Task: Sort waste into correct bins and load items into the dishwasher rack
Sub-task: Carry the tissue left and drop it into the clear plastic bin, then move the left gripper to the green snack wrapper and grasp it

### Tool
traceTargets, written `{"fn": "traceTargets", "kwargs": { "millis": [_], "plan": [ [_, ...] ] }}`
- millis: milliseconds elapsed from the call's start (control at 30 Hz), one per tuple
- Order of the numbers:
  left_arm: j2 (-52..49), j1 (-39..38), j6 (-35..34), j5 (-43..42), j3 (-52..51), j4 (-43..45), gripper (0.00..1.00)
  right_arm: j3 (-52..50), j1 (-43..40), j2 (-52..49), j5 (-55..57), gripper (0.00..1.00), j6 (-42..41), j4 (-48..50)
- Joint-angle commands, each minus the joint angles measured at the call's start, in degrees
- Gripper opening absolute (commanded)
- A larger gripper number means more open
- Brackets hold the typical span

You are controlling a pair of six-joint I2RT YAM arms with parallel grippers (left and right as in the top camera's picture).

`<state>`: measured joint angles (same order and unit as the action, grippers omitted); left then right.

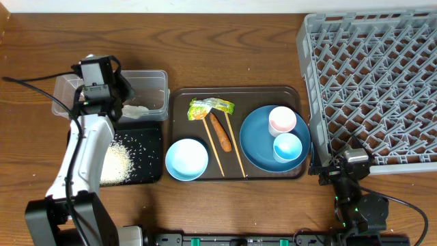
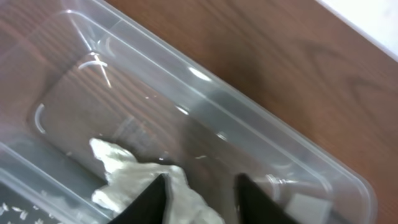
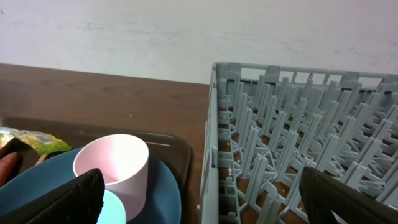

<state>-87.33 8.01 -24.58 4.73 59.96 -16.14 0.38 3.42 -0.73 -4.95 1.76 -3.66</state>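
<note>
Observe left gripper [image 2: 201, 182] spread, gripping nothing, over clear rectangular plastic tub [image 2: 249, 106]: evidently positioned to deposit crumpled white napkin [image 2: 118, 177], lying inside. Observe right gripper [image 3: 202, 199] wide apart, empty, parked beside grey lattice rack [image 3: 280, 124].

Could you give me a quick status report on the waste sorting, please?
Left gripper open over tub, napkin inside. Right gripper open, beside rack. Wrapper and sausage on brown tray, unsorted. Nothing in the way.

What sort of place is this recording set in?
Probably a lab mock-up of a dish-clearing station rather than a real kitchen: a bare wooden table by a plain wall, holding a dishwasher rack and a meal tray.
</note>
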Motion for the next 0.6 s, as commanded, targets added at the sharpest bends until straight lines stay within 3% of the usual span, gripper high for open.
{"fn": "traceTargets", "kwargs": {
  "millis": [0, 233, 400, 567],
  "plan": [
    [1.53, 0.92, 2.75, -4.46, 0.35, 0.42, 0.6, -0.07, 0.63, 0.17, 0.2, 0.99, 0.48, -0.22],
    [11.56, -2.27, 4.46, -14.67, 1.25, -3.98, 0.7, -0.07, 0.63, 0.17, 0.22, 0.99, 0.48, -0.22],
    [17.2, -10.86, 7.28, -14.12, 1.25, -10.47, 0.74, -0.07, 0.63, 0.17, 0.22, 0.99, 0.48, -0.22],
    [16.13, -20.7, 12.26, -12.17, 1.25, -13.29, 0.75, -0.07, 0.63, 0.17, 0.22, 0.99, 0.48, -0.22]
  ]
}}
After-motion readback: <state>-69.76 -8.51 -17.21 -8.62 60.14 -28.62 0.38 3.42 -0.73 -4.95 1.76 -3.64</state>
